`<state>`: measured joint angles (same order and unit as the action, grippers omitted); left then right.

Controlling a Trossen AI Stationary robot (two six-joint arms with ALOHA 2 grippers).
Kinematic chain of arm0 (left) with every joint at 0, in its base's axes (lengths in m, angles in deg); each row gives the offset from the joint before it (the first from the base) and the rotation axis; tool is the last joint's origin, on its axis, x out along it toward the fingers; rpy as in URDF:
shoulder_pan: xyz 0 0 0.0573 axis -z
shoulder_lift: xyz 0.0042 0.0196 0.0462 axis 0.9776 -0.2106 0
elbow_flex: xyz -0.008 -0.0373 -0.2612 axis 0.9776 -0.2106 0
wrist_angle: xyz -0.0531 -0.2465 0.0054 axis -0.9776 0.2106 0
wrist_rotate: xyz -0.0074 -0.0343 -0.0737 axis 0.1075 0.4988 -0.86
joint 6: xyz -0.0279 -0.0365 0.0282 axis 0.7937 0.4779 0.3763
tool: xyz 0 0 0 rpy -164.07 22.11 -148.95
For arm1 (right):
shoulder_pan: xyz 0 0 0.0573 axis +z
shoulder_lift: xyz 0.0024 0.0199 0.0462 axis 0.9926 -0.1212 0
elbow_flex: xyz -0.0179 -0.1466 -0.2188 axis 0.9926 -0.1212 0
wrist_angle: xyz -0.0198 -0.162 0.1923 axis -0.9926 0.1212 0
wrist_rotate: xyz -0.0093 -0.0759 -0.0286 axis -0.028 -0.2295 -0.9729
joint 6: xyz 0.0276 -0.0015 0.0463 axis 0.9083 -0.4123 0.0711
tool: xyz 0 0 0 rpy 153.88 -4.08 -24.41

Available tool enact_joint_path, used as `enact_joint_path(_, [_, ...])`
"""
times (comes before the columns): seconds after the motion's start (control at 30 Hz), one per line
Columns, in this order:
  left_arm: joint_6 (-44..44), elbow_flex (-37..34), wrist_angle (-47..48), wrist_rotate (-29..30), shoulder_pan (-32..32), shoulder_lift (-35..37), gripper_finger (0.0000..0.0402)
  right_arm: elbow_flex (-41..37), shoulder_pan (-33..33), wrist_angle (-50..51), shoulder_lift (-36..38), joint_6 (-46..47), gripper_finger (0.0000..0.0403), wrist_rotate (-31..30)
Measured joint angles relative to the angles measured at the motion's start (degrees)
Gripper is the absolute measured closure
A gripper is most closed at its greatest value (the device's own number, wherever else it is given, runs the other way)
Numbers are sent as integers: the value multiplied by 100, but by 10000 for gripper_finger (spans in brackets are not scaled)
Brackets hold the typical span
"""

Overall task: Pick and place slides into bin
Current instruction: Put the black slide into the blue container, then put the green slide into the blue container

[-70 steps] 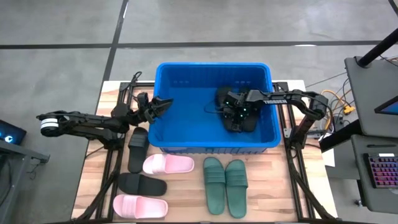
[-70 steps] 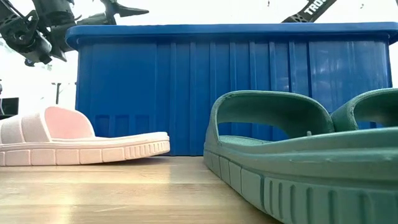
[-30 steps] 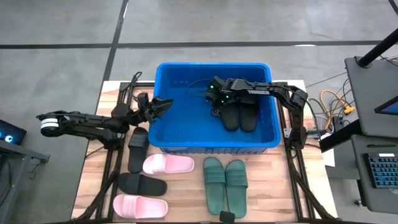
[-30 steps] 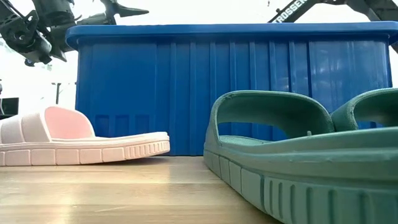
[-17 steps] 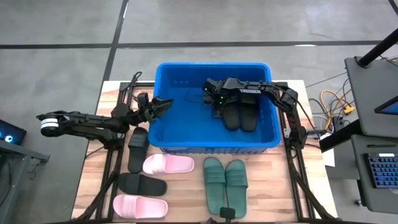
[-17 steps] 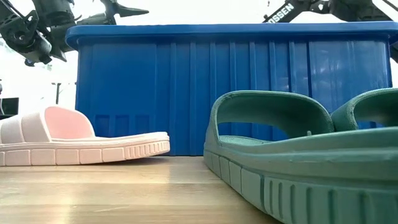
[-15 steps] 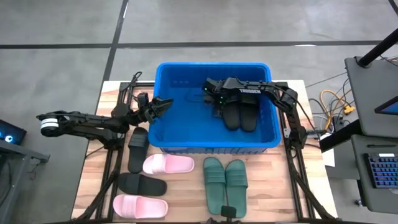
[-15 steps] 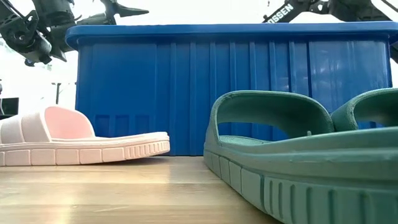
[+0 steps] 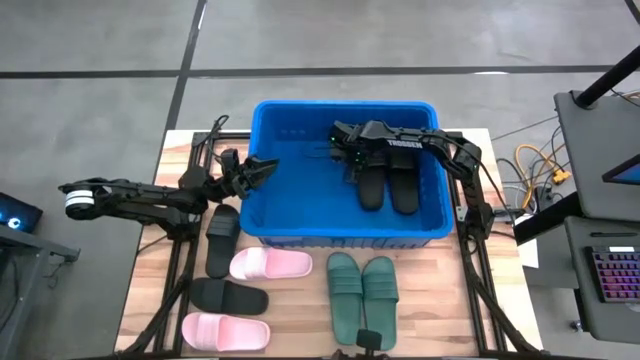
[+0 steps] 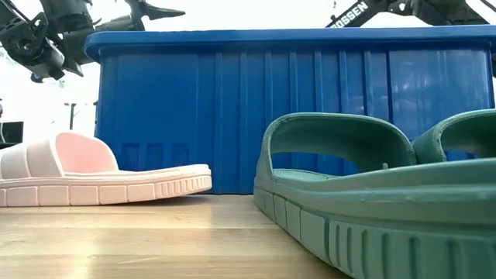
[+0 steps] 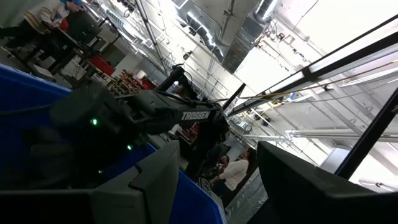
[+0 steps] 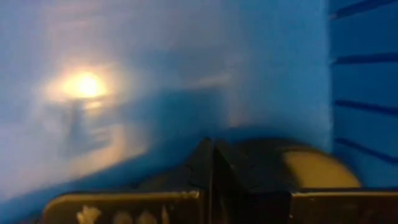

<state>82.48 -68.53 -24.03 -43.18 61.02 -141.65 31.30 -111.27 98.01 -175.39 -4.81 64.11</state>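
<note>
The blue bin (image 9: 300, 205) stands at the table's far middle. Two black slides (image 9: 387, 185) lie side by side on its floor, at the right. My right gripper (image 9: 345, 150) is shut, pointing steeply down inside the bin at the far end of the left black slide (image 12: 311, 168). My left gripper (image 9: 263, 167) hovers open and empty over the bin's left rim. Lying on the table in front of the bin are two pink slides (image 9: 270, 264), two black ones (image 9: 221, 240) and two green ones (image 9: 362, 295). My right gripper points down with its shut fingers (image 12: 202, 162) just over the bin's floor, beside the black slide's far end (image 9: 360, 168). I cannot tell whether they touch the slide or the floor.
Metal frame rails (image 9: 190, 250) run along both sides of the wooden table. The bin's left half (image 9: 295, 190) holds no slides. Beyond the table's right edge stands a stand with cables (image 9: 540, 165). People (image 11: 233, 174) show in the room behind.
My right gripper has stayed shut but moved from over the middle of the black slides to the left one's far end, and has tipped more steeply downward, its forearm swinging in over the bin. My left arm has kept still.
</note>
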Motion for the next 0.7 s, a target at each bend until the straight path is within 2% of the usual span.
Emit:
enact_joint_path(0.37, [1,0,-9,-46,-2,0,201,745,31,-34,186,212,394,205])
enact_joint_path(0.6, [1,0,-13,-50,-4,0,201,1162,270,-397,1385,615,394,694])
enact_joint_path(0.7, [-1,0,-13,-52,-4,0,201,1096,413,-737,2057,640,394,1198])
